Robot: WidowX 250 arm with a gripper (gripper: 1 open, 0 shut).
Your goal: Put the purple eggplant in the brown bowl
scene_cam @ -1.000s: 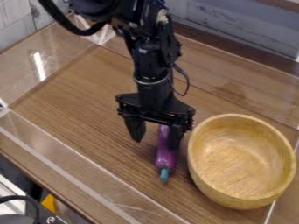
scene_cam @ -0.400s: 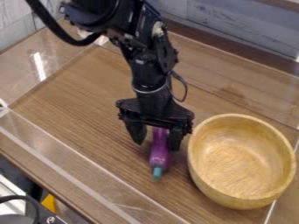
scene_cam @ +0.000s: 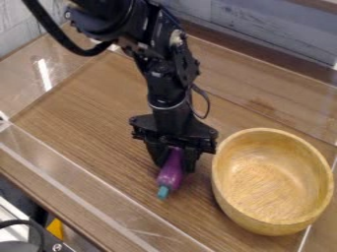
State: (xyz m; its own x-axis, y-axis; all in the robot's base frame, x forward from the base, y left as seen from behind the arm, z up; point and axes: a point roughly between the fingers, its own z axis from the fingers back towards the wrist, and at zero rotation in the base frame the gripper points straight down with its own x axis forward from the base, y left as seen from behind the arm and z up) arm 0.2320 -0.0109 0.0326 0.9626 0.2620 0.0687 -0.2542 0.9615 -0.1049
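The purple eggplant (scene_cam: 171, 177) lies low over the wooden table, its teal stem tip pointing toward the front edge. My gripper (scene_cam: 174, 162) comes straight down on its upper end, with the black fingers (scene_cam: 154, 155) closed against both sides of it. The eggplant's top is hidden between the fingers. I cannot tell whether it still touches the table. The brown bowl (scene_cam: 273, 180) stands empty just to the right of the gripper, its rim a short gap from the eggplant.
A clear plastic wall (scene_cam: 79, 202) runs along the front and left edges of the wooden table (scene_cam: 93, 108). The black arm (scene_cam: 125, 25) reaches in from the top left. A grey panel lies at the back right.
The fingers have closed in on the eggplant. The gripper and the eggplant have shifted a little to the left, away from the bowl.
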